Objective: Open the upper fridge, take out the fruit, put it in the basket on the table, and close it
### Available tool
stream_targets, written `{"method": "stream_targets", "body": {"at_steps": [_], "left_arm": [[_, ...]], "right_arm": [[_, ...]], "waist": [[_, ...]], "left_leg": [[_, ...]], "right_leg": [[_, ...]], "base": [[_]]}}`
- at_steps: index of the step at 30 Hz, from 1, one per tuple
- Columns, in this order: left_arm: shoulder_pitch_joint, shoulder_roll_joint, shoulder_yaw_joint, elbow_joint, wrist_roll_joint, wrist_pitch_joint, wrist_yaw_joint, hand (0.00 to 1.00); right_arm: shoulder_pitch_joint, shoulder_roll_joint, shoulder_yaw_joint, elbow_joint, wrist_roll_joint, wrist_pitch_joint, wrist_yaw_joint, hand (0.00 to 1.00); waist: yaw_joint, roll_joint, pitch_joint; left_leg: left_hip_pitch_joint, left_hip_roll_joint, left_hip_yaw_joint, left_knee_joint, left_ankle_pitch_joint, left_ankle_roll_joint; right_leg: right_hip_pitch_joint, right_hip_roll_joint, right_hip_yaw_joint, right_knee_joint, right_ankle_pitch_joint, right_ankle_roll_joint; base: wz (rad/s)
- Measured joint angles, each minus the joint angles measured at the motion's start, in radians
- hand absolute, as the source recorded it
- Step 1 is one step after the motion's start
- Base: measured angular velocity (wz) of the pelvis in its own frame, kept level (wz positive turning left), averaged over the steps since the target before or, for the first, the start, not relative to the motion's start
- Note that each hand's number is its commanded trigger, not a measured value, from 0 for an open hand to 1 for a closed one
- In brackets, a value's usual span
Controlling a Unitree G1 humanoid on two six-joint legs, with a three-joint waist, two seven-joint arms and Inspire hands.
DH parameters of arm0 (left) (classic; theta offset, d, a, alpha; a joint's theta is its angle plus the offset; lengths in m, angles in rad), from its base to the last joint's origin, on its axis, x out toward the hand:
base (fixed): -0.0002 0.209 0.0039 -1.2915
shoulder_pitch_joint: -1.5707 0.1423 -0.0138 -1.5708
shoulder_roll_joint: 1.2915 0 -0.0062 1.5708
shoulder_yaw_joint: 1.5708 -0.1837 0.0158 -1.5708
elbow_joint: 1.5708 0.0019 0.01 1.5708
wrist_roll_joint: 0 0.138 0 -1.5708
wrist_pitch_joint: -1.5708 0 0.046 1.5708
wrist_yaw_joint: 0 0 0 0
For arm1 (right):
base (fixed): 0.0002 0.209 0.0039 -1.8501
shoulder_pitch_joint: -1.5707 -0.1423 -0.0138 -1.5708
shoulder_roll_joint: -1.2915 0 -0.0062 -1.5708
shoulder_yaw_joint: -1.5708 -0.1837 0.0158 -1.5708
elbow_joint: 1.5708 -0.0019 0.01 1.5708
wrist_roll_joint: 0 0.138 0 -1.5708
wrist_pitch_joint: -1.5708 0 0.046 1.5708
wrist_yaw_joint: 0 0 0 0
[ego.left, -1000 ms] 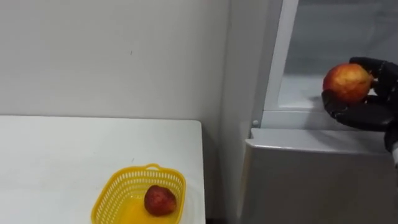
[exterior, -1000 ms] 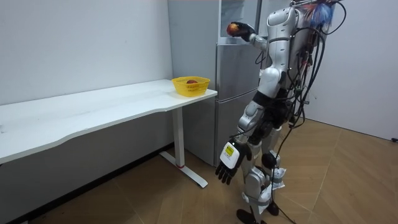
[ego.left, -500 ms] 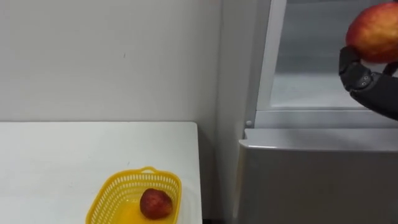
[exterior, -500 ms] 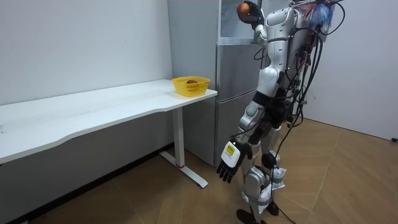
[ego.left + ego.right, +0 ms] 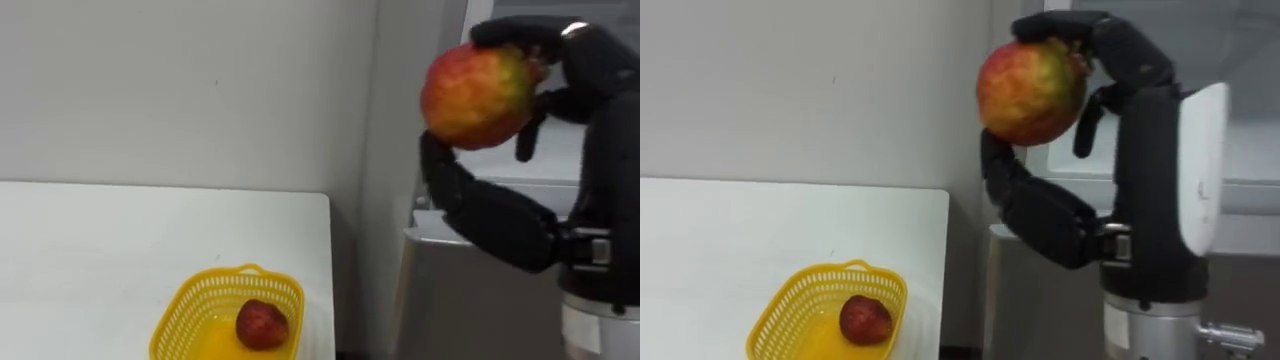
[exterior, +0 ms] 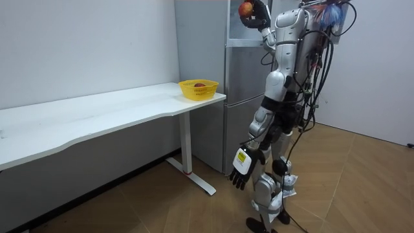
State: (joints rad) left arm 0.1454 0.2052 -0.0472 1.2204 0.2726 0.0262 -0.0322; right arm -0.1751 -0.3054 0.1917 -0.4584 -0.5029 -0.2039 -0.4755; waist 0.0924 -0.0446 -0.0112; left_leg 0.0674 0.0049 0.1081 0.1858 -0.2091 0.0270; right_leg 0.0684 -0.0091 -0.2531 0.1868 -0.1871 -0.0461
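**Step in hand.** The robot stands close before the fridge (image 6: 242, 97), at the end of the table (image 5: 120, 250). Its right robot hand (image 5: 575, 65) is raised to head height in front of the upper compartment. The hand is clamped on a red and yellow apple (image 5: 478, 95), with fingers curled over the top and the thumb beneath. The apple is clear of the shelf and hangs in the air, touching nothing but the hand. I judge the retrieval proper to be done and the carry to be under way. The left robot hand (image 6: 240, 173) hangs idle beside the thigh, fingers loose and holding nothing.

**Next move.** The likely destination is the yellow basket (image 5: 190, 295). It stands on the table near the edge next to the fridge, well below the apple and to the robot's left. The arm would need to swing left and come down before the grip is released.

**Surroundings and obstructions.**
- A second red fruit (image 5: 262, 324) already lies in the basket, towards its fridge side. The free room is on the other side.
- The fridge's side wall stands just beside the table's edge, so the arm's descent passes close to it.
- The rest of the table surface is bare, and a plain wall runs along its far edge.
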Motion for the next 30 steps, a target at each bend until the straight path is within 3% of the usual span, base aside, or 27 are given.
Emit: {"method": "stream_targets", "body": {"at_steps": [4, 6, 16, 21, 25, 30], "left_arm": [[-0.022, 0.004, -0.015, 0.029, -0.003, -0.003, 0.0, 0.0], [-0.031, 0.013, -0.035, 0.029, -0.004, -0.006, -0.001, 0.0], [-0.044, 0.024, -0.035, 0.025, 0.004, -0.015, -0.061, 0.0], [-0.05, 0.025, -0.051, 0.016, 0.004, -0.014, -0.069, 0.0], [-0.053, 0.026, -0.054, 0.011, 0.005, -0.009, -0.081, 0.0], [-0.047, 0.034, -0.054, -0.017, 0.006, -0.003, -0.089, 0.0]], "right_arm": [[-0.001, -0.001, 0.051, 0.0, -0.024, 0.0, 0.054, 1.0], [-0.003, -0.002, 0.069, 0.0, -0.048, -0.001, 0.079, 1.0], [-0.047, -0.006, 0.095, 0.133, -0.216, -0.012, 0.134, 1.0], [-0.081, -0.026, 0.145, 0.246, -0.215, -0.005, 0.169, 1.0], [-0.088, -0.026, 0.152, 0.307, -0.207, 0.026, 0.178, 1.0], [-0.138, -0.026, 0.161, 0.405, -0.208, 0.053, 0.196, 1.0]], "waist": [[0.018, -0.004, 0.0042], [0.035, -0.012, 0.0133], [0.082, -0.044, 0.0245], [0.102, -0.045, 0.0238], [0.117, -0.051, 0.0196], [0.135, -0.054, 0.0208]], "left_leg": [[0.002, 0.001, 0.0, -0.004, 0.0, 0.0], [0.002, 0.002, -0.001, -0.012, 0.0, 0.0], [-0.006, -0.004, -0.028, -0.004, 0.0, 0.0], [-0.01, -0.003, -0.038, -0.005, 0.0, 0.0], [-0.017, -0.005, -0.053, -0.001, 0.0, 0.0], [-0.02, -0.006, -0.057, 0.002, 0.0, 0.0]], "right_leg": [[-0.001, -0.001, -0.001, 0.004, 0.0, 0.0], [-0.001, 0.0, -0.003, 0.004, 0.0, 0.0], [0.003, -0.004, -0.027, -0.002, 0.0, 0.0], [0.002, -0.005, -0.049, -0.001, 0.0, 0.001], [0.002, -0.005, -0.052, 0.0, 0.0, 0.001], [0.002, -0.006, -0.054, -0.001, 0.0, 0.001]], "base": [[0.0], [0.0], [0.07], [0.07], [0.1], [0.02]]}}
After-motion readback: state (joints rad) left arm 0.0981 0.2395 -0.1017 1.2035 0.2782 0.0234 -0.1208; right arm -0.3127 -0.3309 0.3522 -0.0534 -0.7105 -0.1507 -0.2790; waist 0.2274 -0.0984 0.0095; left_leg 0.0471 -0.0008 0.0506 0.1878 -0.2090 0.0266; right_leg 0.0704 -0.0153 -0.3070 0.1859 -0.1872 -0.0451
